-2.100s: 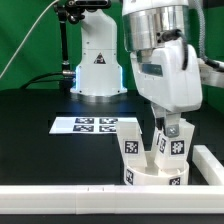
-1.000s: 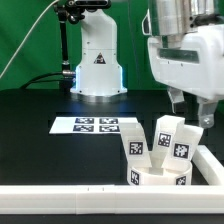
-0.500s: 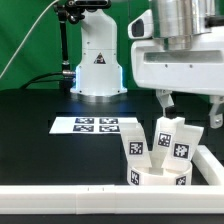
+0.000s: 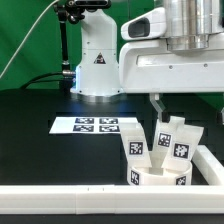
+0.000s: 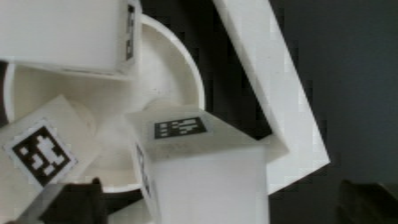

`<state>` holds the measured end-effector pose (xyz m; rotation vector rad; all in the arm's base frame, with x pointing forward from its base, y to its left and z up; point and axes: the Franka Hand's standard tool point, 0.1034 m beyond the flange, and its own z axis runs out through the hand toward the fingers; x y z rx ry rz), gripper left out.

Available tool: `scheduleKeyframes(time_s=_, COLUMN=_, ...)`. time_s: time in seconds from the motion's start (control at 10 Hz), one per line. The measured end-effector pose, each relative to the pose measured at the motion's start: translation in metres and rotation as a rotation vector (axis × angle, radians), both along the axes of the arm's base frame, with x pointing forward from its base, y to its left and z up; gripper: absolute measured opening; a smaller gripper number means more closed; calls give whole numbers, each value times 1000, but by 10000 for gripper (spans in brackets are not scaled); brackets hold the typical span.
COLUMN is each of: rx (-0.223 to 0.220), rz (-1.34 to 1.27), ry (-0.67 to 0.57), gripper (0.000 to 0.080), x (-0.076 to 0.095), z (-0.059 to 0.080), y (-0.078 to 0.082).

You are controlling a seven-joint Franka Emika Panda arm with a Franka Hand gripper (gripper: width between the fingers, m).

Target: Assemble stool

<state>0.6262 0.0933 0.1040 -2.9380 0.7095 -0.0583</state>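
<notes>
The stool's round white seat (image 4: 158, 179) lies at the exterior view's lower right, with three tagged white legs (image 4: 133, 147), (image 4: 163, 133), (image 4: 181, 146) standing up out of it, leaning a little. My gripper (image 4: 188, 106) hangs open above them, touching nothing, its fingers (image 4: 157, 104) spread wide. In the wrist view the seat (image 5: 169, 60) fills the left part of the frame, with a tagged leg (image 5: 185, 131) directly below the gripper (image 5: 214, 214) and another leg (image 5: 36, 150) beside it. Dark fingertips (image 5: 64, 201) show either side of that leg, apart from it.
The marker board (image 4: 95, 125) lies flat on the black table behind the stool. A long white bar (image 4: 60, 198) runs along the front edge, and another white rail (image 4: 209, 163) flanks the stool on the exterior view's right. The arm's base (image 4: 97, 62) stands at the back.
The gripper has lifted straight up off the legs and drifted slightly toward the exterior view's right, staying open. The legs and seat have shifted slightly to the right.
</notes>
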Motion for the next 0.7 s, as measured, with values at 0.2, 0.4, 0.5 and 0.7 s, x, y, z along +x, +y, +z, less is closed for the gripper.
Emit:
scheduleKeyframes(time_s=0.2, rx=-16, rz=151, ry=-15, gripper=649, x=0, z=0, y=-1)
scheduleKeyframes(time_s=0.4, rx=-65, rz=373, ry=-55, gripper=649, x=2, z=-1, y=2)
scheduleKeyframes(time_s=0.5, rx=-70, rz=433, ry=-60, gripper=649, x=2, z=-1, y=0)
scheduleKeyframes(time_s=0.7, rx=-87, rz=600, ry=-79, gripper=649, x=4, z=0, y=-2)
